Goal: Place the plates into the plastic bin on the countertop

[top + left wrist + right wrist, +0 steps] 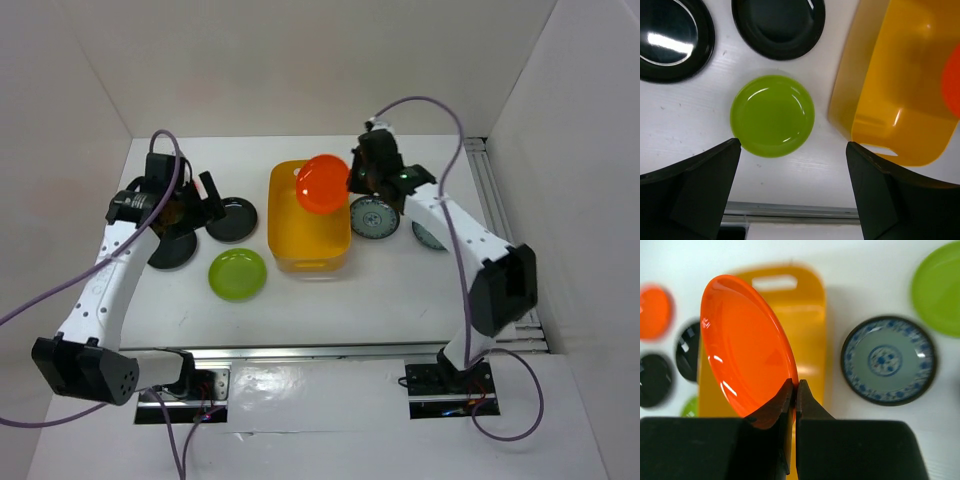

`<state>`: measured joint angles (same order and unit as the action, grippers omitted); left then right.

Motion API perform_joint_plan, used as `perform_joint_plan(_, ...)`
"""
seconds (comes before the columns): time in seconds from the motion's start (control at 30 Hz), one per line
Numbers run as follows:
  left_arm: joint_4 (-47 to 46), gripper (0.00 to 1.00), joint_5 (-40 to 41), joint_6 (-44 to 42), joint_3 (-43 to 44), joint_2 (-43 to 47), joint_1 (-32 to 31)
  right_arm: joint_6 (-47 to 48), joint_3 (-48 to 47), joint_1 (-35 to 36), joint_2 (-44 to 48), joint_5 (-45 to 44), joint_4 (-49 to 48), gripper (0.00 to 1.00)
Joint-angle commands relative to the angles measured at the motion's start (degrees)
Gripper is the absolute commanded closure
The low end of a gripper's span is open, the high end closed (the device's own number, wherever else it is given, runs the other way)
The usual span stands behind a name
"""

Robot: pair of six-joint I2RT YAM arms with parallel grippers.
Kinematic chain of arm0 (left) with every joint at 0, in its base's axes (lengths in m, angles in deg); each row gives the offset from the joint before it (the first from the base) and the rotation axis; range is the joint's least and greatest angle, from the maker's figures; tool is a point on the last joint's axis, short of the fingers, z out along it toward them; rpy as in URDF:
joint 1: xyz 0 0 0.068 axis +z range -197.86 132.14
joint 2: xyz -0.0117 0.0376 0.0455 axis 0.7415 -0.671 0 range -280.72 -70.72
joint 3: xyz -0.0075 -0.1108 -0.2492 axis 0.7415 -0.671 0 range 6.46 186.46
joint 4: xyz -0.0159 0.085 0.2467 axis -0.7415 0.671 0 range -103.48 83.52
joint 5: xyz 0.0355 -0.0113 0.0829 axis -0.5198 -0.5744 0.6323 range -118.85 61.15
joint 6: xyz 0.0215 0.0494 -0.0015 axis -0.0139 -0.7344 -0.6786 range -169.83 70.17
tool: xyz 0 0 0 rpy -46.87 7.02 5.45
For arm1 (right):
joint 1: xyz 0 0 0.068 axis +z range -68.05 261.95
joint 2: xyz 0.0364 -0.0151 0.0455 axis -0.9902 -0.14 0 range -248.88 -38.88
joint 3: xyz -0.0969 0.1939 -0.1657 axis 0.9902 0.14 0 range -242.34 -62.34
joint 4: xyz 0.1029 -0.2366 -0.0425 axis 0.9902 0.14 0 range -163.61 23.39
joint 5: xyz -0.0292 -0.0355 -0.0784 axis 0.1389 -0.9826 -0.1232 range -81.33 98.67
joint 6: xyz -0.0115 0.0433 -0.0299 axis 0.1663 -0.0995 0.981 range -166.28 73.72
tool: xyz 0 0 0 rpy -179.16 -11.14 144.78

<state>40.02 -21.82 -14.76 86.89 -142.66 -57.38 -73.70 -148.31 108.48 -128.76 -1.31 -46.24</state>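
Right gripper [794,388] on orange-red plate [742,345], seemingly mid-air

Bin [308,250] between plates [237,274], one plate [322,184] above it

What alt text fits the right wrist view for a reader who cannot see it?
The right gripper pinches the rim of a tilted orange-red plate, held above the yellow-orange plastic bin. To the right on the white countertop lie a blue-patterned plate and, in the upper corner, part of a lime green plate.
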Motion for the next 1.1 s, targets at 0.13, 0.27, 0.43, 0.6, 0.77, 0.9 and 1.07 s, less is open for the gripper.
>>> perform_joint_plan(0.13,-11.04,0.00,-18.97,2.46,-12.91,2.50,10.65,7.46,-7.18,4.68,-11.53,3.12,-4.26,1.00)
perform_joint_plan(0.27,-14.99,0.00,-22.14,2.46,-21.43,6.10,13.29,8.70,-9.74,5.21,-16.54,3.65,-3.65,1.00)
perform_joint_plan(0.43,-16.93,0.00,-22.15,4.12,-31.19,9.98,13.83,9.84,-14.64,5.82,-21.81,4.26,-2.42,0.90)
perform_joint_plan(0.6,-20.35,0.00,-21.53,5.27,-39.27,10.51,13.83,10.46,-17.99,6.35,-25.24,4.26,-1.80,0.79)
perform_joint_plan(0.77,-20.98,0.01,-20.39,5.89,-40.52,9.98,13.30,10.46,-20.46,6.88,-27.10,3.56,0.22,0.82)
perform_joint_plan(0.9,-20.98,0.01,-19.16,7.11,-41.05,9.45,13.30,9.93,-19.23,8.11,-25.96,4.17,-1.97,0.38)
perform_joint_plan(1.07,-24.48,0.03,-19.16,8.87,-44.64,7.35,13.30,11.42,-22.65,11.53,-22.53,7.25,-1.98,0.22)
